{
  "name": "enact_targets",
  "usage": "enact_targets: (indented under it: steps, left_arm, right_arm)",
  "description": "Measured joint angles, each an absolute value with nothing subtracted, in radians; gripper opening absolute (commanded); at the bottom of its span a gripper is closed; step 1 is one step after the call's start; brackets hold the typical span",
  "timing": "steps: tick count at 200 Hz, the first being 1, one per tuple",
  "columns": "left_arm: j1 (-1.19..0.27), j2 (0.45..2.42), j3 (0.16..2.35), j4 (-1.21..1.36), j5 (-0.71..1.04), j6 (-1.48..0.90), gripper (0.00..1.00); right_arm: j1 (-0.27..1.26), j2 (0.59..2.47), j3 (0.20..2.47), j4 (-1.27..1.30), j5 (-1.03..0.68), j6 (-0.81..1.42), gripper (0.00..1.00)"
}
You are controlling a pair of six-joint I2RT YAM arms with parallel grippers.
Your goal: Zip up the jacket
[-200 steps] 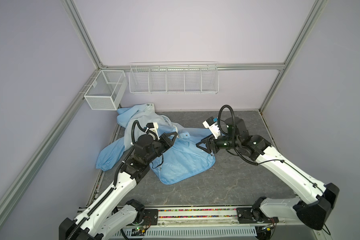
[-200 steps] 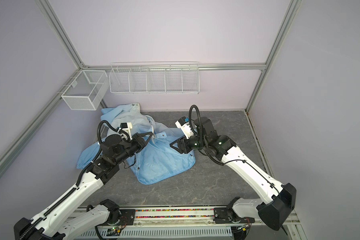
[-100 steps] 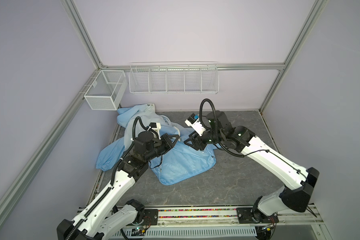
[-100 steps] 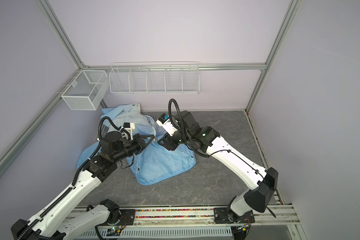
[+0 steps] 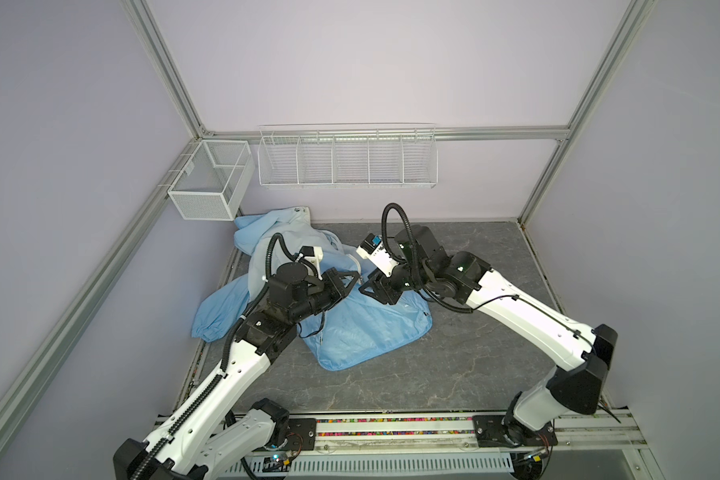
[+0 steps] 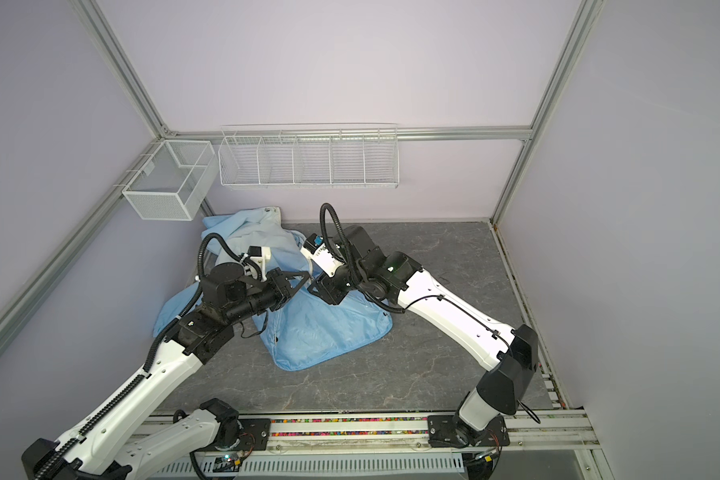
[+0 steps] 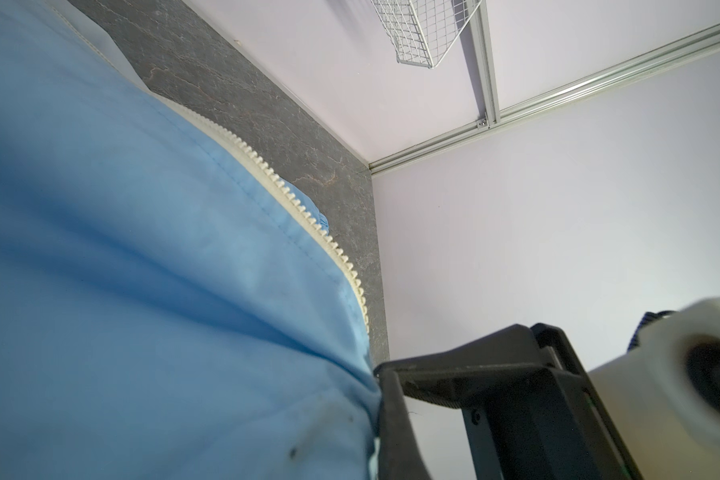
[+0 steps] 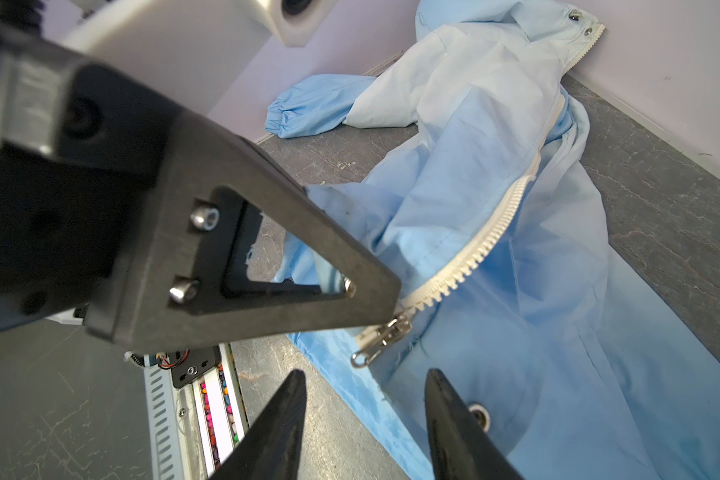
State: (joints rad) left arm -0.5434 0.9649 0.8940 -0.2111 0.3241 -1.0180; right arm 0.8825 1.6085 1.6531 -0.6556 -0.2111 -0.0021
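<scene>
The right hand (image 8: 364, 374) has swung in across the desk (image 5: 454, 365) from the right. It now hovers just short of the zipper pull (image 8: 366, 356), jaws part-spread and narrowing, holding nothing. The left hand (image 5: 350, 279) stays pressed together, pinching the jacket (image 5: 362, 328) cloth right beside the slider (image 8: 393, 326). The jacket lies crumpled toward the desk's back left corner, with the slider low and the teeth (image 8: 474, 257) apart above it. The pull looks ready to be gripped, and the zipping itself is not yet begun.
</scene>
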Motion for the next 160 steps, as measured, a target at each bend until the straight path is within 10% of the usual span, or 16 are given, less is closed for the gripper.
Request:
enact_targets:
  steps: [160]
  left_arm:
    - [-0.543, 0.965, 0.894, -0.210, 0.337, -1.039, 0.00]
  right_arm:
    - [0.892, 1.618, 1.653, -0.631, -0.158, -0.003, 0.21]
